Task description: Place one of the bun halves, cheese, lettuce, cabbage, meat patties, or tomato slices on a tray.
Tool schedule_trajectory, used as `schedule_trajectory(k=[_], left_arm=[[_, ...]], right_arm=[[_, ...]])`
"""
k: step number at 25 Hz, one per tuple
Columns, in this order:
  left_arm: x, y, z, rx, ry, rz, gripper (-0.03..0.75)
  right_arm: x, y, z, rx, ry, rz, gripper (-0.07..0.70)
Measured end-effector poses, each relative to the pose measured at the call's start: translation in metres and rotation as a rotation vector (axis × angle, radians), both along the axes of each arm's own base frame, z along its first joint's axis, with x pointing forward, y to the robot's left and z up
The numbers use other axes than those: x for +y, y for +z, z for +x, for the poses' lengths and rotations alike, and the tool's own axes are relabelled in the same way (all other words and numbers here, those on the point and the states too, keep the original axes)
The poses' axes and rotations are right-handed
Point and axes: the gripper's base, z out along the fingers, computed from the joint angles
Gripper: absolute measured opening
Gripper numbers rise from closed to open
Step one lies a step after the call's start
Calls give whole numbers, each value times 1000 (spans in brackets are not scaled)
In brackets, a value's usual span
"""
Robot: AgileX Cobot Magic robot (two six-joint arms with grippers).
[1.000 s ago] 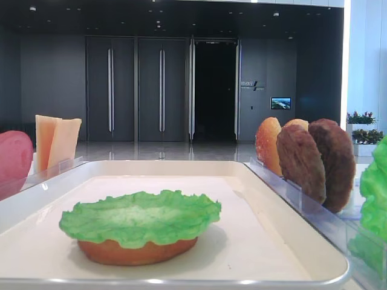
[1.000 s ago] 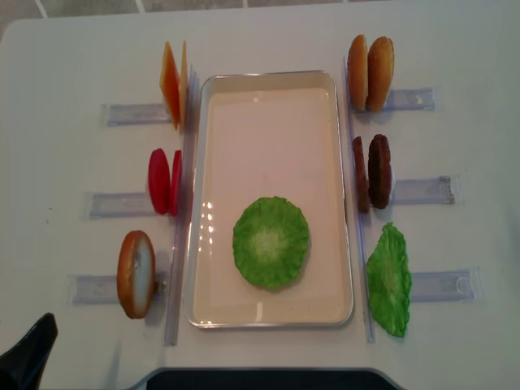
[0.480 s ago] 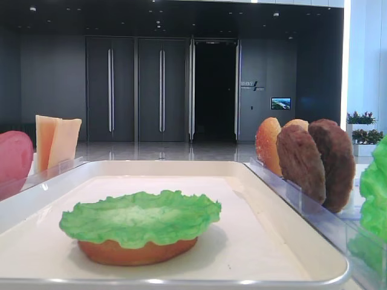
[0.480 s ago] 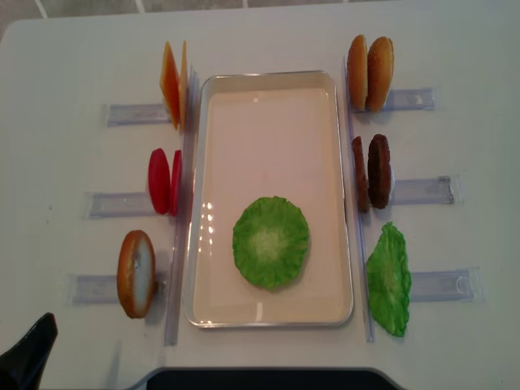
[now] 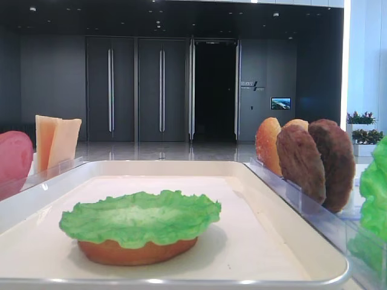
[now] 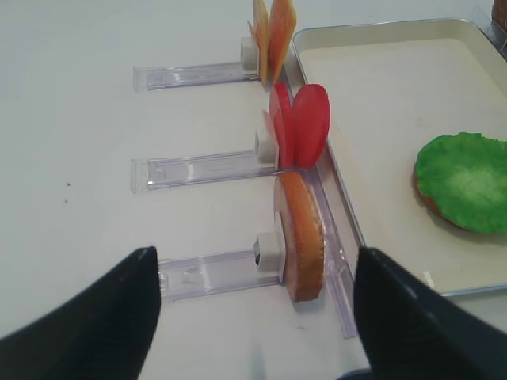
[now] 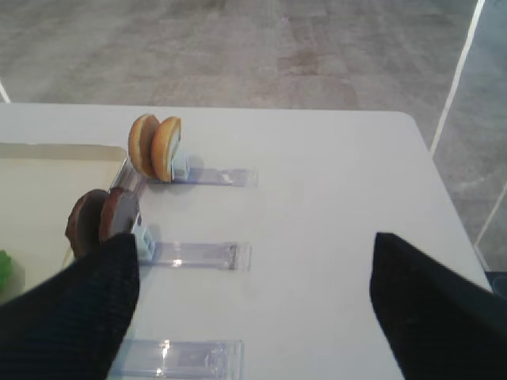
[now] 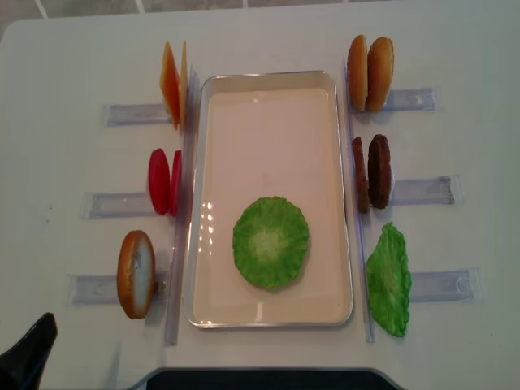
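The cream tray point(image 8: 213, 162) lies mid-table. On it a lettuce point(image 8: 270, 242) leaf covers a bun half point(image 5: 136, 251). Racks hold cheese point(image 8: 173, 84), tomato slices point(image 8: 164, 180) and a bun half point(image 8: 136, 273) on the left. On the right stand two bun halves point(image 8: 370, 72), meat patties point(image 8: 372, 171) and another lettuce leaf point(image 8: 388, 280). My left gripper point(image 6: 253, 273) is open and empty, short of the left bun half point(image 6: 301, 237). My right gripper point(image 7: 253, 245) hangs open above bare table, beside the patties point(image 7: 103, 222). No cabbage shows.
Clear plastic racks point(image 8: 422, 191) stick out sideways from both long sides of the tray. A dark edge point(image 8: 260, 378) runs along the near side of the table. Bare white tabletop point(image 7: 333, 198) stretches to the right of the right-hand racks.
The left gripper's dark finger in the overhead view's lower left corner has stayed in place. The food and the tray have not moved.
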Motion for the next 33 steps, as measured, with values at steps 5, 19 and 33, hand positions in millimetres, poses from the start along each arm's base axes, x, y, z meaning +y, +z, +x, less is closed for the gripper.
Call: schedule_trajectory(k=[5,19,33], left_arm=[[0,0,0,0,0,0,580],[0,0,0,0,0,0,580],[0,0,0,0,0,0,580]], right_arm=[[6,-16,9,55,32,11,594],[13,-58,28,217,42,-16,594],[13,-58,27,218,42,-17,590]])
